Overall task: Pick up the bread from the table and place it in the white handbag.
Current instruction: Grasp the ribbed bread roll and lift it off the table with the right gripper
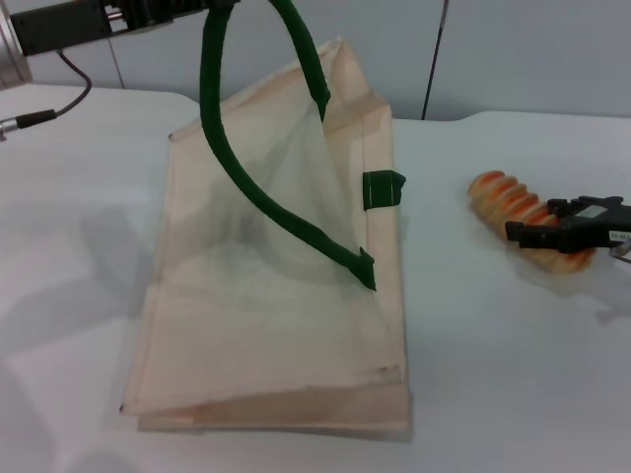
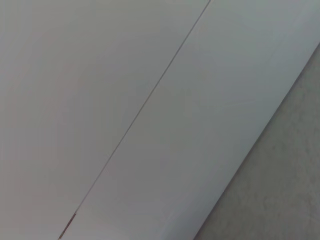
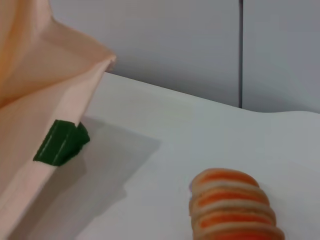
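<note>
The bread (image 1: 508, 200), a ridged loaf striped orange and cream, lies on the white table (image 1: 473, 374) to the right of the bag; its end also shows in the right wrist view (image 3: 232, 210). My right gripper (image 1: 533, 220) is low over the bread's near half, open, with one dark finger on each side of the loaf. The white handbag (image 1: 266, 296) lies in the middle of the table. My left gripper (image 1: 187, 8), at the top edge, is shut on one green handle (image 1: 212, 118) and holds it up, so the bag's mouth gapes towards the bread.
A green tab (image 1: 383, 189) sits on the bag's edge facing the bread and also shows in the right wrist view (image 3: 61, 142). A cable (image 1: 59, 103) hangs from my left arm at the far left. Grey wall panels (image 2: 150, 100) stand behind the table.
</note>
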Action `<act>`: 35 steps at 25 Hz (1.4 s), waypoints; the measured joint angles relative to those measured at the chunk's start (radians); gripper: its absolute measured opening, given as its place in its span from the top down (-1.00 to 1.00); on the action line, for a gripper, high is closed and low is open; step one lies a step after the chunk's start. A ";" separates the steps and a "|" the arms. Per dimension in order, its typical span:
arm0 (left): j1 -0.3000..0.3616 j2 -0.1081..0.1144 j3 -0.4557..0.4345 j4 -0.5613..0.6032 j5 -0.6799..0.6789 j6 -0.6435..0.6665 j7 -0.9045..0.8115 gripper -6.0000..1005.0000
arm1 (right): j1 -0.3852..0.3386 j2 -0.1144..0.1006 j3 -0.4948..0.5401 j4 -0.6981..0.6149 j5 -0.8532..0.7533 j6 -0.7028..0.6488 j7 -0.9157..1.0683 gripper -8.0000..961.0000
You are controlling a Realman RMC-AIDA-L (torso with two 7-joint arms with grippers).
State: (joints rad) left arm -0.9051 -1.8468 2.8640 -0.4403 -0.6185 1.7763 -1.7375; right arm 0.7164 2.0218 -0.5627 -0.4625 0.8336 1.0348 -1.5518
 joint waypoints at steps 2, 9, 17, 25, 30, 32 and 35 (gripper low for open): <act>0.000 0.000 0.000 0.000 -0.001 0.000 0.000 0.72 | 0.000 0.000 -0.007 0.001 0.000 -0.009 -0.002 -0.81; 0.000 -0.001 0.000 0.001 -0.001 -0.009 0.000 0.72 | -0.002 0.002 -0.020 0.005 0.007 -0.034 -0.043 -0.80; -0.001 -0.003 0.000 0.004 0.000 -0.009 0.004 0.72 | 0.006 0.004 -0.020 0.030 0.017 -0.080 -0.076 -0.80; -0.002 -0.003 0.000 0.006 0.000 -0.009 0.005 0.72 | 0.008 0.002 -0.009 0.041 0.022 -0.106 -0.100 -0.65; -0.003 -0.003 0.000 0.007 0.000 -0.009 0.006 0.72 | 0.009 0.001 -0.002 0.038 0.022 -0.110 -0.101 -0.50; -0.003 -0.003 0.000 0.007 0.000 -0.009 0.006 0.72 | 0.009 0.001 0.006 0.036 0.024 -0.111 -0.102 -0.40; -0.003 -0.003 0.000 0.008 0.000 -0.009 0.006 0.72 | 0.006 0.000 0.015 0.035 0.072 -0.089 -0.134 -0.28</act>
State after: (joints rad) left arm -0.9084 -1.8499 2.8639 -0.4325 -0.6181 1.7672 -1.7319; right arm 0.7223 2.0219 -0.5481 -0.4271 0.9054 0.9462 -1.6857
